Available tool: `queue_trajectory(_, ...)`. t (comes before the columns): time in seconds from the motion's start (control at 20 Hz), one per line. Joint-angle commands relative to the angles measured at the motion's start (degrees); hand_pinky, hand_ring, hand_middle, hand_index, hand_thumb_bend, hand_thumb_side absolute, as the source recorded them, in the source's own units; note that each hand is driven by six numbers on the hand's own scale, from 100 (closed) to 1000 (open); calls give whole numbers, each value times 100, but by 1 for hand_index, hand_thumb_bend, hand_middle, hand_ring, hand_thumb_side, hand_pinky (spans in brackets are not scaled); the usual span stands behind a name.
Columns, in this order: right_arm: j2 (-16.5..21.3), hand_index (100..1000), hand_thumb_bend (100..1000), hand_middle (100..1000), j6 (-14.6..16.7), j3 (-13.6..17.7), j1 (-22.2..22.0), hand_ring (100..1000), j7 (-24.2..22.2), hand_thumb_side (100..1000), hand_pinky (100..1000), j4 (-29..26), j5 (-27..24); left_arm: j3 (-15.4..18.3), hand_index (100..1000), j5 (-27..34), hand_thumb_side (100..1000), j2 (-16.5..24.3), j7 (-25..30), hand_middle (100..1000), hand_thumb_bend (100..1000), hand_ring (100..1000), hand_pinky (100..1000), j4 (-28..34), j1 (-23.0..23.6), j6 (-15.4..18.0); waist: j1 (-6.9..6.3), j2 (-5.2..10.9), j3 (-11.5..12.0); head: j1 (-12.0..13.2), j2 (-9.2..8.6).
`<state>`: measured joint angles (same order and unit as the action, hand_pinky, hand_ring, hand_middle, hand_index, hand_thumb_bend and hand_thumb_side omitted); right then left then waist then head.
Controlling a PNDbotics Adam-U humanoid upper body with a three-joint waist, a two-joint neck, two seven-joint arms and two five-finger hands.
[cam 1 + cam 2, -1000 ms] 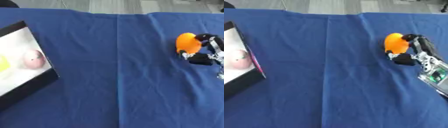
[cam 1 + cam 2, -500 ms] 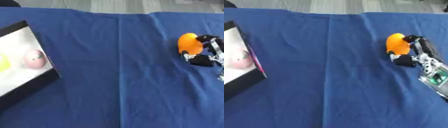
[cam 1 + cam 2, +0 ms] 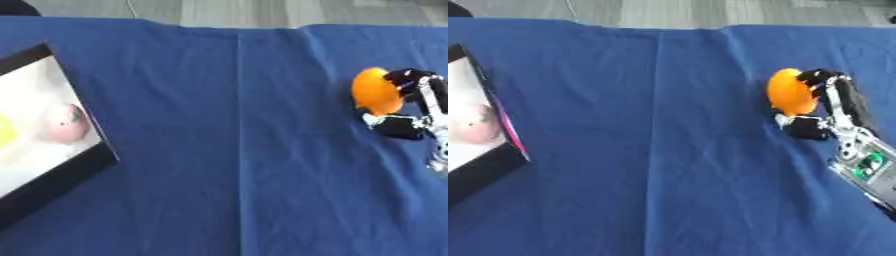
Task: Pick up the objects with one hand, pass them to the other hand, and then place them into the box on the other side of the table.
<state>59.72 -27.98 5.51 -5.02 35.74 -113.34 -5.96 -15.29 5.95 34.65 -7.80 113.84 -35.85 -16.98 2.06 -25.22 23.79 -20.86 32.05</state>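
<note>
A smooth, rounded orange object (image 3: 790,92), something like a piece of toy fruit, sits at the right side of the blue cloth-covered tabletop (image 3: 658,150), nearer the far edge than the middle. The robot's right hand (image 3: 822,107) is on it: black fingers (image 3: 817,77) curl over its far right side, while the thumb (image 3: 802,128) closes in just below its near edge, so the object is pinched between them. Whether it is already off the cloth or resting on it cannot be told from these views. The grip comes from the right, which leaves the object's left face bare; judging by the task, that free side is what the other hand would take hold of at the handover.

The left hand shows in neither view.

Well apart, at the far left edge of the tabletop, lies the shallow black-rimmed box with a pale floor (image 3: 79,170), set askew to the table edge. It already holds a pink rounded object (image 3: 66,122) near its right wall and a yellow thing (image 3: 5,131), cut off by the picture's edge. The box being across the tabletop from the grasping hand is probably why a pass between hands is needed.
</note>
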Motion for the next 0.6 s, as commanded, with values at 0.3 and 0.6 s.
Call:
queue_trajectory(0.3, 62, 659, 340, 446, -999, 50, 37, 499, 1608, 100, 638, 69, 242, 40, 769, -45, 648, 56, 1, 636, 100, 678, 775, 75, -55, 18, -96, 15, 22, -34, -98)
queue_trajectory(0.6, 84, 608, 247, 358, -915, 65, 32, 421, 1622, 100, 575, -63, 642, 33, 769, -44, 648, 59, 7, 632, 100, 676, 775, 75, -35, 23, -89, 39, 16, -27, -84)
